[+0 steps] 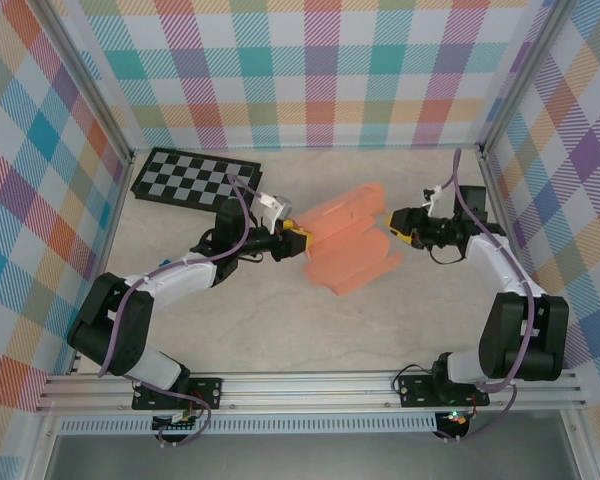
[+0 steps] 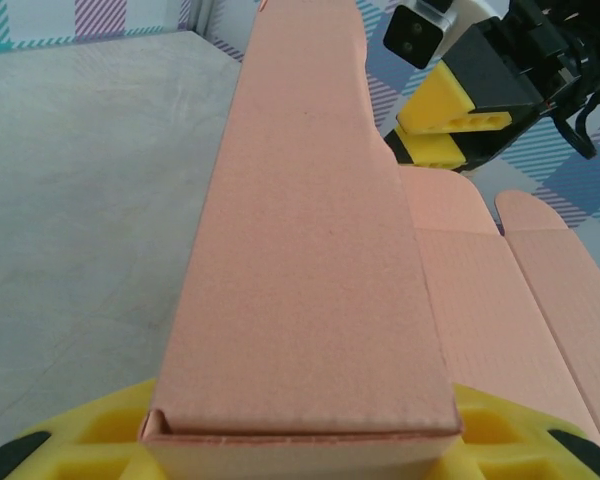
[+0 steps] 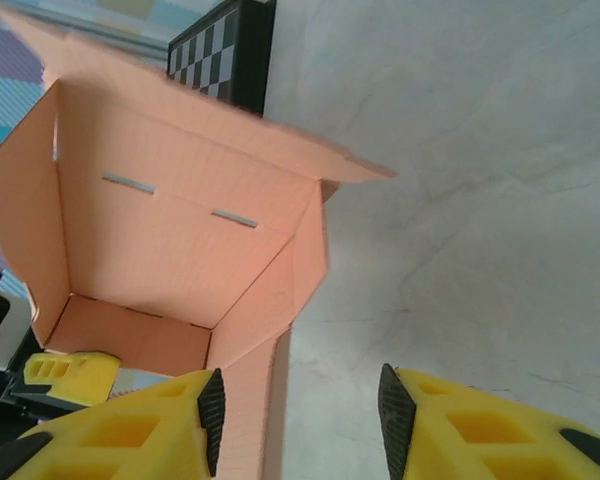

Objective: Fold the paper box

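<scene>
Two claws work one piece. My left claw [image 1: 298,243] is clamped on the left end of the paper box [image 1: 348,245], with a folded wall of card pinched between its yellow pads. My right claw [image 1: 394,226] sits at the box's right end. Its jaws are apart with bare bench between them, and a strip of card lies just beside one inner pad. As far as I can see, it grips nothing.

The box is held up over mid-bench, a little toward the far edge. It is half formed: base down, some walls up, flaps loose, and two slots showing in one inner panel.

I judge the step to be mid-fold, with the left side anchoring while the right side lines up on a loose end flap.

The next move calls for the right claw to take that flap by its edge and swing it inward along the crease, while the left keeps its hold. The card is thin, so it needs a light pinch and no twisting, or the walls will buckle.

The bench [image 1: 280,330] is pale, marbled and smooth, and I expect the card would drop if it were let go. A black-and-grey checkerboard [image 1: 195,178] lies flat at the far-left corner, well apart from the box. Pastel plaid walls [image 1: 320,70] close three sides, and a metal rail [image 1: 310,385] runs along the near edge.
</scene>
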Action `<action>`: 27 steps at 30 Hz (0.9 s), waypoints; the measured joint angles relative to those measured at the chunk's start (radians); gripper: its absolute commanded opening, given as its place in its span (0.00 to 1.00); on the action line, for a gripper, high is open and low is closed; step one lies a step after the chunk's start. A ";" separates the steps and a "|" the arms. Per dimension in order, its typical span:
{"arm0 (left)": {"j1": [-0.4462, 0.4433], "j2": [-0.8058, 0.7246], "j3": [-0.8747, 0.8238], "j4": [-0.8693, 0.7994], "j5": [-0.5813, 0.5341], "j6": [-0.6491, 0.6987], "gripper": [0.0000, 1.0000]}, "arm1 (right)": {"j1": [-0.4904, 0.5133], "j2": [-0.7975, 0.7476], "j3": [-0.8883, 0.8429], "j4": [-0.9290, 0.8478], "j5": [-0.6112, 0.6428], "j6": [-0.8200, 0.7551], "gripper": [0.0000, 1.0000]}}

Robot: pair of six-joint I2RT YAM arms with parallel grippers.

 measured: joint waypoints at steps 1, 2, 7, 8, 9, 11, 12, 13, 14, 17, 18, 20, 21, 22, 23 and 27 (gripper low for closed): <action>0.000 0.000 0.000 0.000 0.000 -0.006 0.28 | 0.010 0.000 0.000 0.003 -0.002 0.002 0.48; 0.000 0.000 0.000 0.001 0.000 -0.012 0.28 | 0.020 0.000 0.000 0.005 -0.002 0.005 0.48; 0.000 0.000 0.000 0.007 0.006 -0.032 0.28 | 0.060 0.000 0.000 0.021 0.029 0.013 0.48; 0.000 0.000 0.000 0.008 0.007 -0.034 0.28 | 0.066 0.001 -0.001 0.029 0.037 0.018 0.48; 0.000 0.000 0.000 0.009 0.008 -0.037 0.28 | 0.070 0.003 -0.001 0.035 0.044 0.023 0.47; 0.000 0.000 0.000 0.011 0.012 -0.039 0.28 | 0.071 0.014 0.000 0.048 0.047 0.026 0.46; 0.000 0.000 0.000 0.012 0.017 -0.039 0.28 | 0.071 0.026 0.002 0.050 0.049 0.026 0.46; 0.000 0.000 0.000 0.014 0.024 -0.039 0.28 | 0.071 0.039 0.006 0.049 0.052 0.026 0.45; 0.000 0.000 0.000 0.014 0.028 -0.034 0.28 | 0.071 0.053 0.011 0.047 0.055 0.023 0.45; -0.002 -0.007 0.000 0.008 0.041 -0.005 0.28 | 0.071 0.085 0.039 0.013 0.067 -0.002 0.41; -0.003 -0.011 0.000 0.005 0.046 0.006 0.28 | 0.071 0.092 0.052 0.000 0.071 -0.011 0.40; -0.004 -0.018 0.000 0.003 0.053 0.022 0.28 | 0.071 0.097 0.079 -0.022 0.073 -0.039 0.38; -0.005 -0.020 0.000 0.003 0.056 0.031 0.28 | 0.071 0.097 0.089 -0.031 0.073 -0.053 0.36; -0.005 -0.021 0.001 0.002 0.058 0.037 0.28 | 0.072 0.097 0.098 -0.039 0.072 -0.064 0.34; -0.005 -0.021 0.002 -0.002 0.060 0.041 0.28 | 0.074 0.097 0.106 -0.046 0.072 -0.077 0.34; -0.007 -0.021 0.004 -0.020 0.060 0.060 0.27 | 0.082 0.097 0.117 -0.072 0.067 -0.111 0.31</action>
